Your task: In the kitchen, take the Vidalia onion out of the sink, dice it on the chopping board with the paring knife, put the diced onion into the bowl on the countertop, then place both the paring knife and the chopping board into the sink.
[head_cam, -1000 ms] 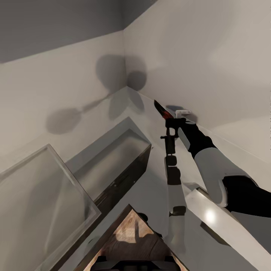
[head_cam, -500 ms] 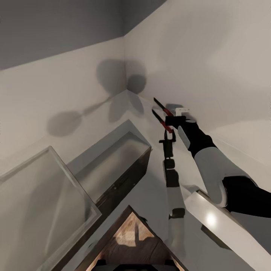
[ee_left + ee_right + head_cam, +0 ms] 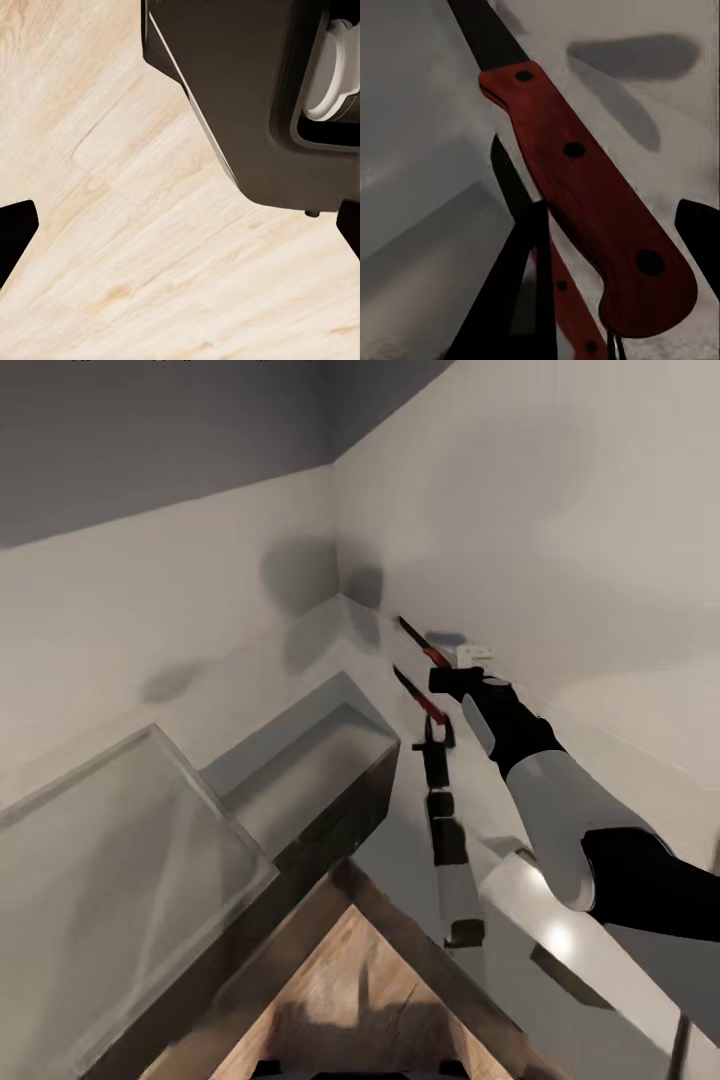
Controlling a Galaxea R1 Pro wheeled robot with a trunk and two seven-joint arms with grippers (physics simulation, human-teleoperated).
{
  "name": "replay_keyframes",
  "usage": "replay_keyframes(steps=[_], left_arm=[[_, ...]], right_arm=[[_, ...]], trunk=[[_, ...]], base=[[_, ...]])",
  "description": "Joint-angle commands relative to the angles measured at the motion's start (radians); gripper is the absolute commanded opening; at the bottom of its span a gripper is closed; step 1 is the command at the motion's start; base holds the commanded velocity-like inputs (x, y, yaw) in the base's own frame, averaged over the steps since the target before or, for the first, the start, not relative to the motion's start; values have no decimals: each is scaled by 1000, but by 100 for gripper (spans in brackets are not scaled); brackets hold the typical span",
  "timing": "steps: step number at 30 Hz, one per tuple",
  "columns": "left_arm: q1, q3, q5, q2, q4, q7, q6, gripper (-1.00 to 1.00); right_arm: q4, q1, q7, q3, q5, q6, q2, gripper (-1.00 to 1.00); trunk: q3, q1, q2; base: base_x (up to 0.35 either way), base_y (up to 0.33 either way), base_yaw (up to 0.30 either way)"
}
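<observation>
Head view: the right arm (image 3: 560, 800) reaches forward and up along the pale wall (image 3: 560, 530), ending in the right gripper (image 3: 447, 678), which is clamped on the reddish handle of the paring knife (image 3: 422, 647); the short dark blade points up and away from the wrist, toward the room corner. Just below it a second, matching red-and-dark shape, with a dark jointed form trailing beneath, appears to be the knife and arm mirrored in the glossy grey countertop (image 3: 400, 850), though the steep camera angle makes this uncertain. At lower left lie a large glass-like pane (image 3: 120, 850) and a dark-sided grey cabinet block (image 3: 330, 780); a wooden, wedge-shaped surface (image 3: 360, 980) rises from the bottom edge. Right wrist view: the knife handle, with three dark rivets, fills the centre, its blade leaving the picture at one edge; a dark finger (image 3: 697, 229) of the gripper stands at the side. Left wrist view: light wooden flooring (image 3: 135, 247) with a dark body of the robot (image 3: 232, 97) above it; the left gripper's (image 3: 180, 240) two dark fingertips (image 3: 15, 232) show at opposite edges, spread wide apart with nothing between them.
</observation>
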Motion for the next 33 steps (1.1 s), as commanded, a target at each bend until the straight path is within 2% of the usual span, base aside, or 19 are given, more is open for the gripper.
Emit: replay_keyframes(steps=[1,6,8,12,14,18,21,24,25,27,29,33], left_arm=[[1,-7,10,1,-2,-1,-1,100],[1,-7,10,2,-1,-1,-1,100],[1,-7,10,2,-1,-1,-1,100],[1,-6,10,1,-2,-1,-1,100],[1,-6,11,1,-2,-1,-1,100],[1,-6,11,2,-2,-1,-1,100],[1,-5,11,2,-2,-1,-1,100],[1,-5,11,2,-2,-1,-1,100],[1,-5,11,2,-2,-1,-1,100],[1,-5,11,2,-2,-1,-1,100],[1,-5,11,2,-2,-1,-1,100],[1,-5,11,2,-2,-1,-1,100]], right_arm=[[-1,0,1,2,-2,6,0,-100],[-4,0,0,2,-2,6,0,-100],[-39,0,-1,7,-2,12,0,-100],[-165,0,-2,26,-3,103,4,-100],[-186,0,-2,28,-3,123,8,-100],[-222,0,-6,34,-2,155,28,-100],[-231,0,-12,54,0,163,51,-100],[-233,0,-46,96,9,164,84,-100],[-232,0,-83,108,10,165,95,-100],[-232,0,-122,115,11,165,107,-100],[-232,0,-161,119,12,165,109,-100],[-232,0,-179,121,12,165,109,-100]], trunk=[[0,0,-2],[8,0,-2],[11,0,-2],[18,0,-2],[21,0,-2],[27,0,-2],[32,0,-2],[36,0,-2],[38,0,-2],[41,0,-2],[43,0,-2],[48,0,-2]], base=[[-330,0,0],[-331,0,0],[-331,0,0],[-331,0,0],[-331,0,0],[-331,0,0],[-331,0,4],[-331,0,71],[-331,0,148],[-331,0,168],[-331,0,197],[-331,0,223]])
